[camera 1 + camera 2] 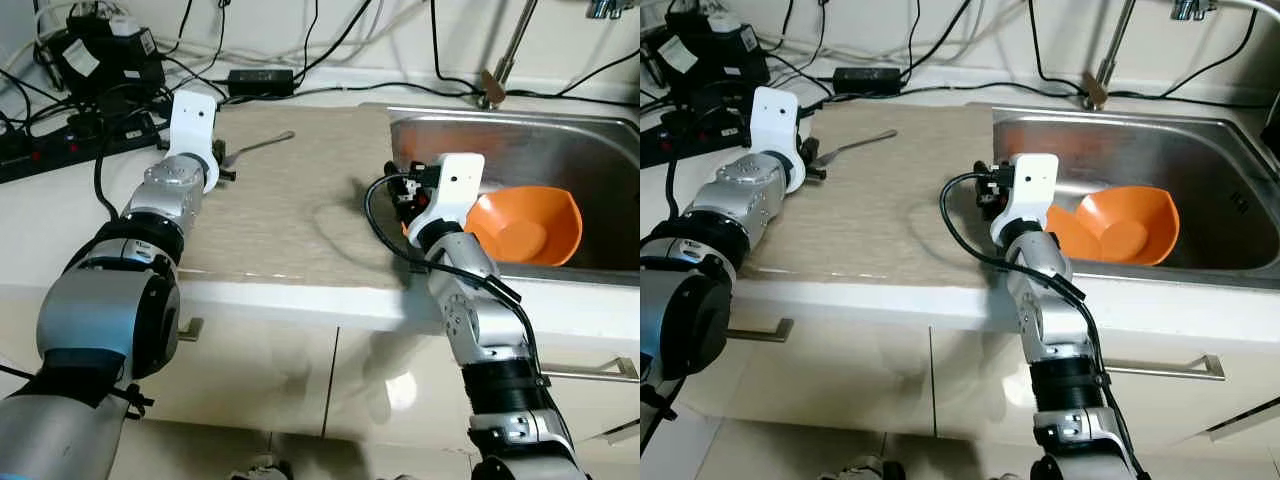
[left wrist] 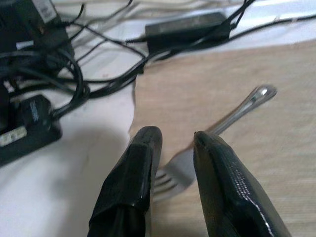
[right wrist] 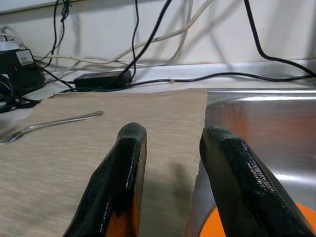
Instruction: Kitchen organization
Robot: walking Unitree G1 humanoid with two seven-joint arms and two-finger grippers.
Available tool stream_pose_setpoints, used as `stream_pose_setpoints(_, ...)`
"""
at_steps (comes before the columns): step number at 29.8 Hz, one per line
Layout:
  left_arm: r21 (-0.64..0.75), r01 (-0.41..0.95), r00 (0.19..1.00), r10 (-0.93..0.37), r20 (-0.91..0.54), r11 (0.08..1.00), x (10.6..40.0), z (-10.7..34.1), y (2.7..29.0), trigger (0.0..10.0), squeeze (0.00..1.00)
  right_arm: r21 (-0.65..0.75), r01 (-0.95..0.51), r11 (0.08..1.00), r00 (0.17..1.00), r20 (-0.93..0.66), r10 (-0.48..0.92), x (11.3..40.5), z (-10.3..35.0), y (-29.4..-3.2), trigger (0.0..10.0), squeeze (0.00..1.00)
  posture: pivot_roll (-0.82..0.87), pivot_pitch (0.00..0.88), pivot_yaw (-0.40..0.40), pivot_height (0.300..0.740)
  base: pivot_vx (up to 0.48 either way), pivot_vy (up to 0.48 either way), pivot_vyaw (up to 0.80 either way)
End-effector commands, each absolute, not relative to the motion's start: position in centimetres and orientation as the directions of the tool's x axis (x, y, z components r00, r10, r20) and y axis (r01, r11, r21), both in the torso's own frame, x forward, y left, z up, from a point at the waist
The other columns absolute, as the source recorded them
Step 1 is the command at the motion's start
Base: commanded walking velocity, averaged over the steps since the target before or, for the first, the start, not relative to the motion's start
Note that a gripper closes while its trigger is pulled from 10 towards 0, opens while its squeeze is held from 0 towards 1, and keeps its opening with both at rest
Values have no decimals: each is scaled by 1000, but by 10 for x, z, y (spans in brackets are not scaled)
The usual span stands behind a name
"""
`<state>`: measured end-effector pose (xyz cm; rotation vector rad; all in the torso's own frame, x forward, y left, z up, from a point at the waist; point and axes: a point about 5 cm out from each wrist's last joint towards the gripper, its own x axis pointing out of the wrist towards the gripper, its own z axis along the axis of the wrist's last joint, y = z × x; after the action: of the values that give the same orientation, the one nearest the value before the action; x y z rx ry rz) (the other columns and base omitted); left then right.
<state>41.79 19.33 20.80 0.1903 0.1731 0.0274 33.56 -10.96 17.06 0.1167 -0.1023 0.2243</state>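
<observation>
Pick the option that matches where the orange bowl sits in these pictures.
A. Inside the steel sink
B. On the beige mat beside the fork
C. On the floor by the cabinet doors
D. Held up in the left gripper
A: the orange bowl rests tilted inside the steel sink, right of the beige mat, while the fork lies on the mat by the left gripper.

Head eyes look down; wrist views close, sharing the fork (image 2: 217, 129).
</observation>
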Motion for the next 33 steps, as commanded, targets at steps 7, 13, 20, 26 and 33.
stream_pose_setpoints(7,52,20,1000,-21,14,998,424,242,181,10000,0,-36,-142,989,979,142,146,330,170,-113,10000,0,-87,0,70,740,0,0,0)
stream_pose_setpoints(13,-11,156,981,-153,122,988,413,235,177,10000,0,-45,-39,998,982,182,46,325,175,-128,10000,0,-69,0,67,740,0,0,0)
stream_pose_setpoints(20,-46,255,966,-253,44,966,352,200,165,10000,0,-147,38,988,972,235,-3,314,186,-153,10000,0,14,0,40,740,0,0,0)
stream_pose_setpoints(26,-49,250,967,-247,57,967,310,176,151,10000,0,-154,64,986,959,282,-18,301,199,-142,10000,0,19,0,26,740,0,0,0)
stream_pose_setpoints(33,-28,244,970,-244,-1,969,295,161,141,10000,0,-131,31,991,968,250,3,292,188,-126,10000,0,3,0,27,740,0,0,0)
